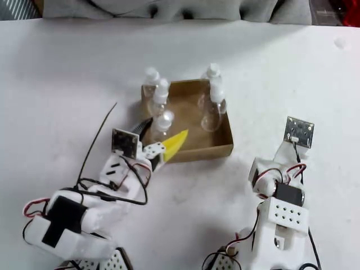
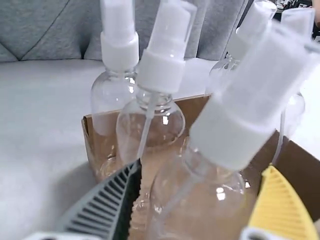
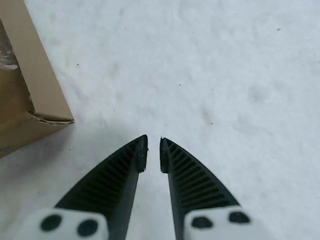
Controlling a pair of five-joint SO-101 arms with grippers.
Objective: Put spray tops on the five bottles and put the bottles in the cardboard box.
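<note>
Clamping the bottle (image 1: 163,120) in the left gripper (image 1: 168,129) inside the box (image 1: 202,151), at its near corner, with the right gripper (image 3: 153,152) slightly open, empty, beside the box. Could topple neighbouring bottles (image 1: 159,99) if released tilted.

This looks like a room in a home rather than a lab. Grey button-tufted upholstery (image 1: 169,8) (a sofa or a padded headboard, I cannot tell which) stands behind the far edge of the white table (image 1: 56,67). Small hobby-built arms (image 1: 73,219) with loose, exposed wiring sit at the table's near edge.
</note>
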